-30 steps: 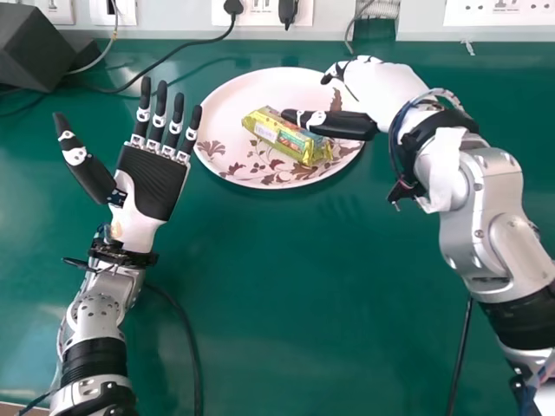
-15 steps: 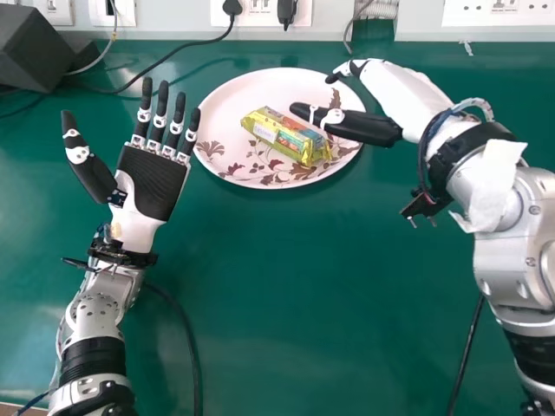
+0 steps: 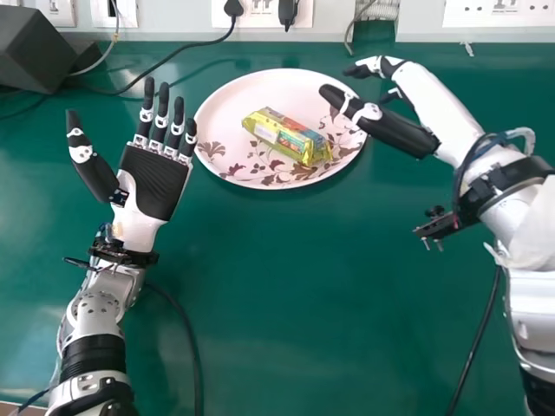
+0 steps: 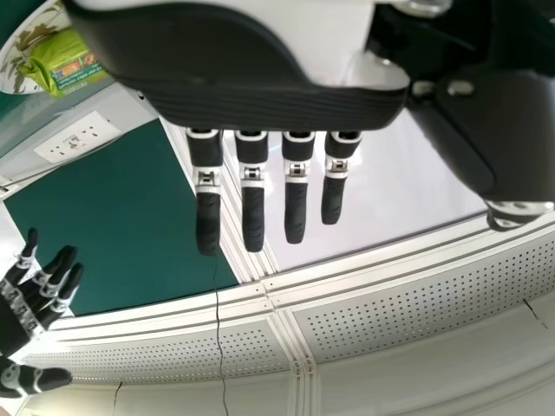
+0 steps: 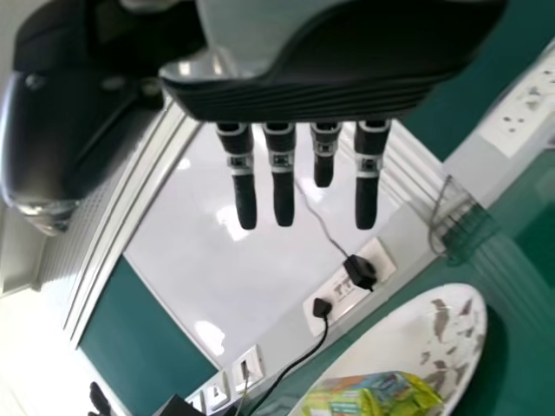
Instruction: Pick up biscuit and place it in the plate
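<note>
One biscuit packet [image 3: 287, 136] lies on one plate [image 3: 260, 91] between two robot hands, right of the left hand [image 3: 156, 182] and left of the right hand [image 3: 395, 130]. Green table [image 3: 303, 286] stretches between the forearms, its far edge meeting the wall [image 3: 173, 28] beyond both hands; the plate's left rim sits just beside the left fingertips. Both hands are spread, fingers straight — the right thumb over the plate's right rim, apart from the packet
</note>
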